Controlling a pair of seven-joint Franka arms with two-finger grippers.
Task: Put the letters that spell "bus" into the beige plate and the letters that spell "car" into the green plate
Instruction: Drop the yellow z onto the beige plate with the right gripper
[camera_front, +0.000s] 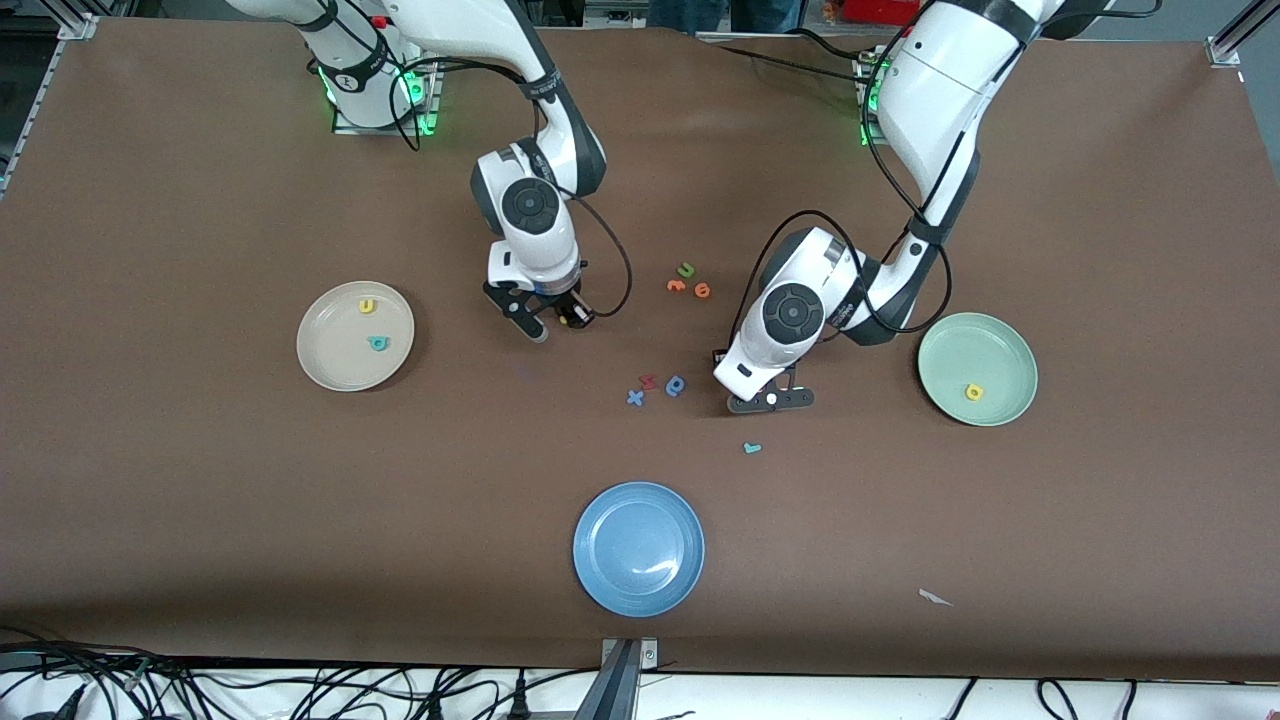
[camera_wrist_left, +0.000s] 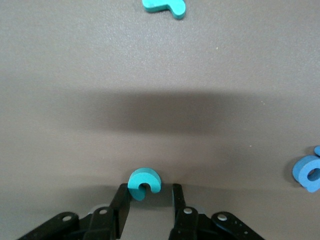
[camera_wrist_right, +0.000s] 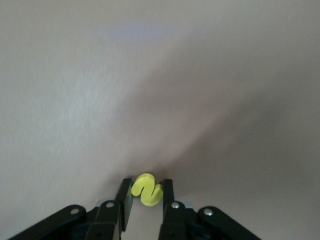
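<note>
**Two hands down at letters, plates part-filled**

Surface: brown matte bench (camera_front: 200, 520) — a white paper scrap (camera_front: 935, 598) near its camera-side edge, cables along that edge.

Beige plate (camera_front: 325, 365), toward the right arm's end: round, shallow, cream. Holds yellow u (camera_front: 367, 306) and teal b (camera_front: 377, 343), apart from each other.

Green plate (camera_front: 1005, 350), toward the left arm's end: pale mint, same form. Holds yellow a (camera_front: 974, 392) near the camera-side rim.

Blue plate (camera_front: 638, 548) sits nearest the camera, mid-bench.

Right hand (camera_wrist_right: 146, 196) is low over bare bench between the beige plate and the loose letters; fingers pressed onto a yellow s (camera_wrist_right: 146, 190) — pinched from both sides.

Left hand (camera_wrist_left: 148, 192) is at the bench surface beside the green plate; a teal c (camera_wrist_left: 144, 183) sits between its fingers. One finger touches it, a slim gap shows at the other — not a full pinch, fingers part-spread.

Teal r (camera_front: 752, 448) lies flat on the bench, nearer the camera than the left hand.

Loose non-task letters: blue x (camera_front: 635, 398), red letter (camera_front: 648, 381) and blue round letter (camera_front: 675, 385) clustered mid-bench; green u (camera_front: 686, 270) and two orange letters (camera_front: 690, 288) farther from the camera.
</note>
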